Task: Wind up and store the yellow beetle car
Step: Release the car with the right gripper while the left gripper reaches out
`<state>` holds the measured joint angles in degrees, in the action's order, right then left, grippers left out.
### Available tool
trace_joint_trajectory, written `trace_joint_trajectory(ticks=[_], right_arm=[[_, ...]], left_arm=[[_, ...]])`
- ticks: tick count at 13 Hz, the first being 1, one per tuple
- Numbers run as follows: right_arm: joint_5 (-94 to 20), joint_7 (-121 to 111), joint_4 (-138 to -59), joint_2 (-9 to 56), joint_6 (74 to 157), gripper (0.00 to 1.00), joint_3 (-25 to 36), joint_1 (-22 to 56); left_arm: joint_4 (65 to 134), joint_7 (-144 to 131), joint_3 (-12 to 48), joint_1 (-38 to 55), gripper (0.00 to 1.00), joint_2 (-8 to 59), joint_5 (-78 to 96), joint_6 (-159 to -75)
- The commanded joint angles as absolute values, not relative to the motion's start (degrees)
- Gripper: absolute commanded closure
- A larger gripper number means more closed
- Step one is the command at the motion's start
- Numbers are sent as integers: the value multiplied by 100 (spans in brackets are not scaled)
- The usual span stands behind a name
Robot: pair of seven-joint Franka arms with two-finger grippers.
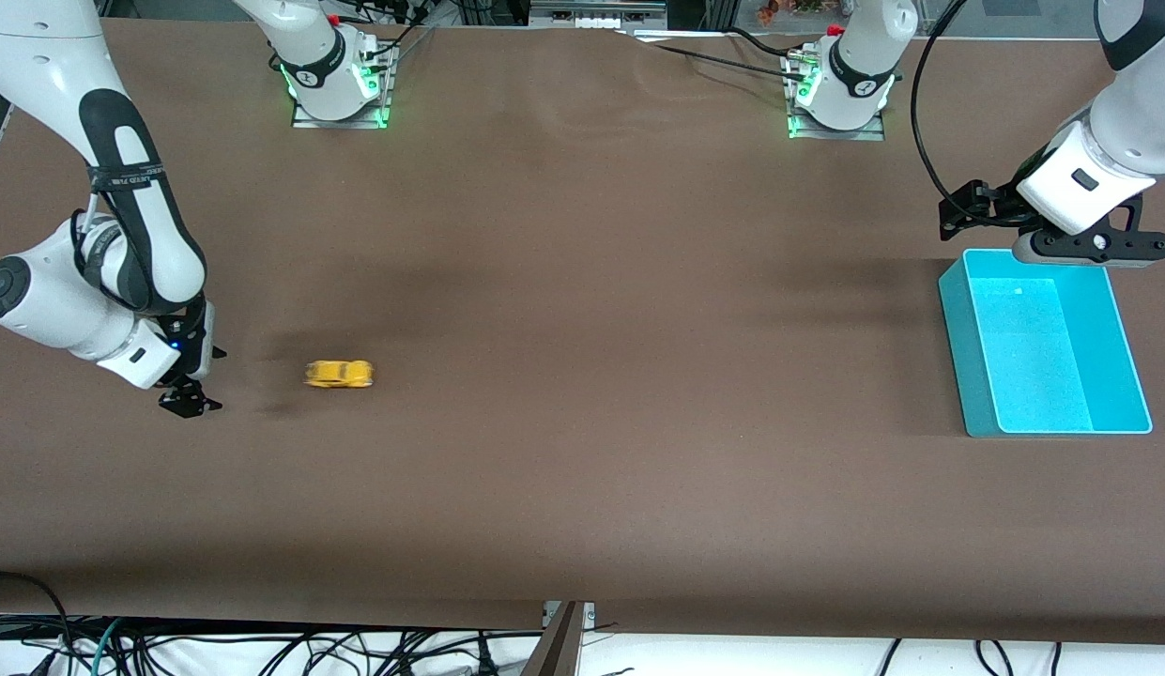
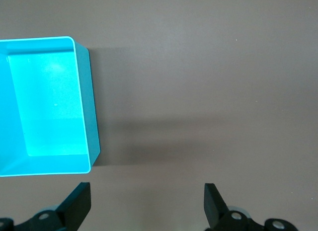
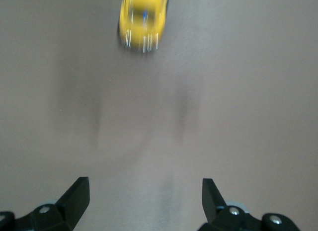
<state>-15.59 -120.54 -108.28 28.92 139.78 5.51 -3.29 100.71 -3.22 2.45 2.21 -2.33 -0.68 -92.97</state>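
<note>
Seemingly on the move, the yellow beetle car shows as a blur on the brown worktop toward the right arm's end, just beside the right claw, whose fingers stand apart and hold nothing, low over the cloth. By its look the toy is small, light and hard-shelled, with a glossy rounded roof that could slip out of a pinch; the flat sides above the wheels seem the safest place to take hold, with the fingers set across its width. Free-rolling wheels mean a nudge may send it off, so the car probably has to come to rest before any grasp. Brown covering runs flat and matte from end to end, with nothing between the car and the turquoise bin at the left arm's end, well apart from the toy. That bin sits open and looks empty. Over its rim nearest the bases waits the left claw, fingers spread wide and empty. Cables hang along the worktop's edge nearest the camera.
</note>
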Motion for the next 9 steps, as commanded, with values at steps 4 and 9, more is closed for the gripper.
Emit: trace_joint_trajectory(ticks=[4, 9], right_arm=[[-1635, -11270, -10223, 2865, 13282, 0, 545, -132], [-785, -8866, -8924, 2690, 11825, 0, 554, 263]], left_arm=[[9896, -316, 272, 193, 0, -149, -193, -9141], [9905, -308, 255, 185, 0, -149, -193, -9141]])
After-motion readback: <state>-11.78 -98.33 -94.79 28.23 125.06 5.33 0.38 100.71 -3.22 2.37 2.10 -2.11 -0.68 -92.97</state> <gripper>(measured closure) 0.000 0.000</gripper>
